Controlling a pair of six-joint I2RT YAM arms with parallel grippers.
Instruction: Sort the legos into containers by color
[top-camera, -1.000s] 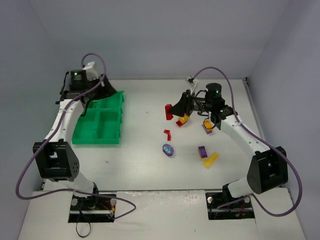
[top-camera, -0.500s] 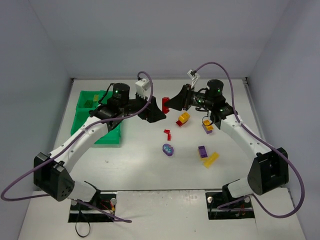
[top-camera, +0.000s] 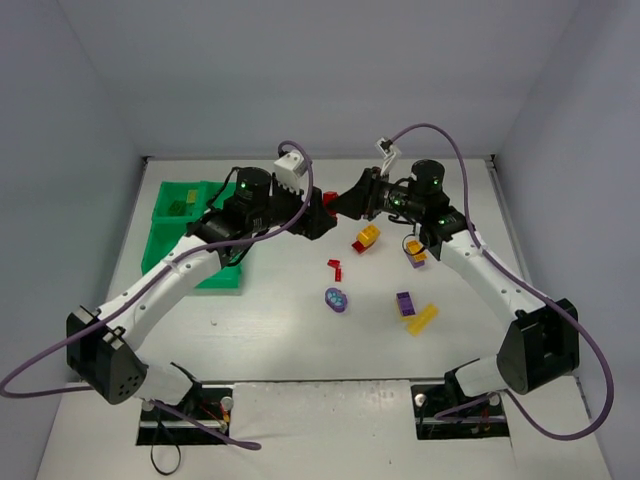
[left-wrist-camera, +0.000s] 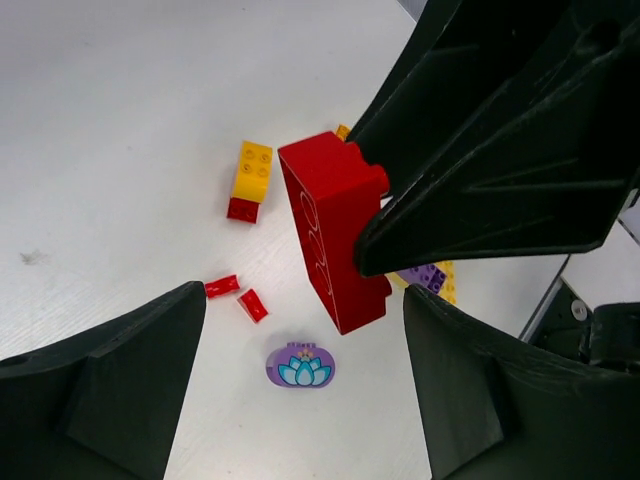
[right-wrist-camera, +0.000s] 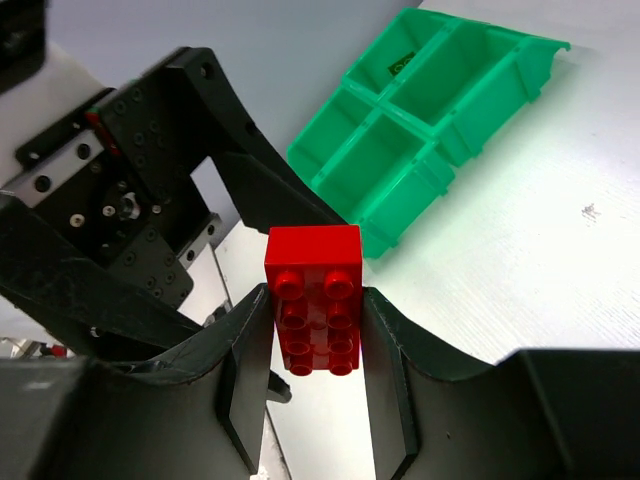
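Handing over: right fingers (right-wrist-camera: 245, 365) clamp the red brick (right-wrist-camera: 312, 298), left fingers (left-wrist-camera: 120, 385) apart; we should centre it btwn them, then close.

**A:** Where does your overhead sit?

**B:** High, above and behind the arm bases, tilted down toward the far wall. From that distance I see the whole table (top-camera: 280, 335), with the green tray (top-camera: 168, 258) at far left.

**A:** And the wrist views?

**B:** Both are close. My left wrist camera looks down and to the right, framed by the left gripper (left-wrist-camera: 305, 295), onto the table's middle. My right wrist camera faces left past the right gripper (right-wrist-camera: 313, 292), toward the tray (right-wrist-camera: 420, 185).

**A:** What do they share?

**B:** I find the red brick (top-camera: 330, 198) (left-wrist-camera: 335, 235) (right-wrist-camera: 313, 290) in all three. Overhead and left wrist share the purple oval piece (top-camera: 337, 300) (left-wrist-camera: 300, 365); overhead and right wrist share the tray.
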